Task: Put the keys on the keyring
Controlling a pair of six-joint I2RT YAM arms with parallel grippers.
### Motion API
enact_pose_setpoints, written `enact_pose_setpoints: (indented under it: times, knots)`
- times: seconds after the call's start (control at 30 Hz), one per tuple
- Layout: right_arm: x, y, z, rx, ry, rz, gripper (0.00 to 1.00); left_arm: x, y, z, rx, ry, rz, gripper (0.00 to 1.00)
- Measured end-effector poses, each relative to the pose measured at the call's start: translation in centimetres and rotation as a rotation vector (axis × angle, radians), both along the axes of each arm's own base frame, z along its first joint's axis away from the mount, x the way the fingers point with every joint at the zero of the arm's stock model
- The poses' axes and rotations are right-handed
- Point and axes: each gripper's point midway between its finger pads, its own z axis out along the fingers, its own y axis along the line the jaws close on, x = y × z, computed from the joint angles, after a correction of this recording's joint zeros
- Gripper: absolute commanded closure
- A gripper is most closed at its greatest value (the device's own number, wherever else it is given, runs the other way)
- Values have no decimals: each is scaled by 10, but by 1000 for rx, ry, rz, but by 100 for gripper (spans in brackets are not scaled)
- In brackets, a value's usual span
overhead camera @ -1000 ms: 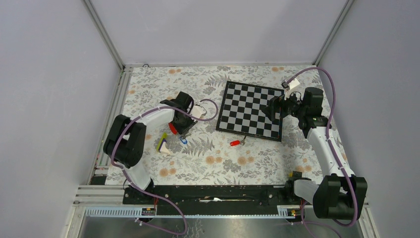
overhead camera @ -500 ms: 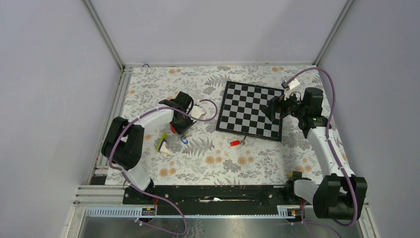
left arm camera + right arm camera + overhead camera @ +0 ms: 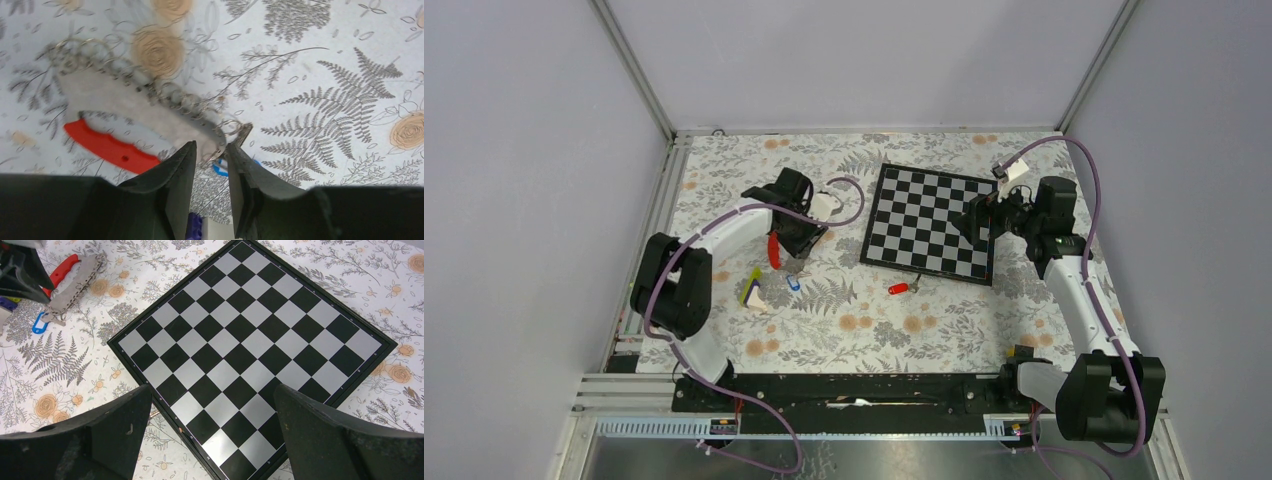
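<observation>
Left gripper (image 3: 211,148): the jaws are drawn almost together, and nothing is pinched between them, judging by the narrow gap in the left wrist view.
Right gripper (image 3: 212,390): it is spread wide and nothing is held; it is poised above the chessboard (image 3: 250,350).
Keyring: the grey strap is laid on the tablecloth under the left fingers, with its red section (image 3: 107,148) alongside and small wire rings along one edge.
Blue key (image 3: 39,326): it is seen just beside the free end of the strap; whether it is already threaded cannot be told.
Red key (image 3: 898,288): it is left on the cloth at the near edge of the chessboard, well apart from the keyring.
Block (image 3: 752,288): it is placed near the left arm, on the side toward the bases.
Risk, grip: the limp strap could be lost from so small a hold if it is swung.
Risk, snagging: the blue key could be dragged or flicked off by the rings.
Risk, threading: the red key is thin and flat, so a grasp could be missed and the key pushed under the board's edge.
</observation>
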Motion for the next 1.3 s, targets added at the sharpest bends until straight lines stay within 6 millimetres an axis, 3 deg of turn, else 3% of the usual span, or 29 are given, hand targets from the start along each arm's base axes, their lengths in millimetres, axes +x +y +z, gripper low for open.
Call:
enact_pose_setpoints:
  times: [0.3, 0.63, 1.3]
  knots:
    - [0, 0, 0, 0, 0, 0, 0, -15, -21, -23, 26, 51, -138, 63]
    - [0, 0, 0, 0, 1, 0, 0, -14, -11, -46, 107, 62, -144, 63]
    - [-1, 0, -4, -2, 7, 1, 0, -13, -11, -46, 118, 39, -152, 94]
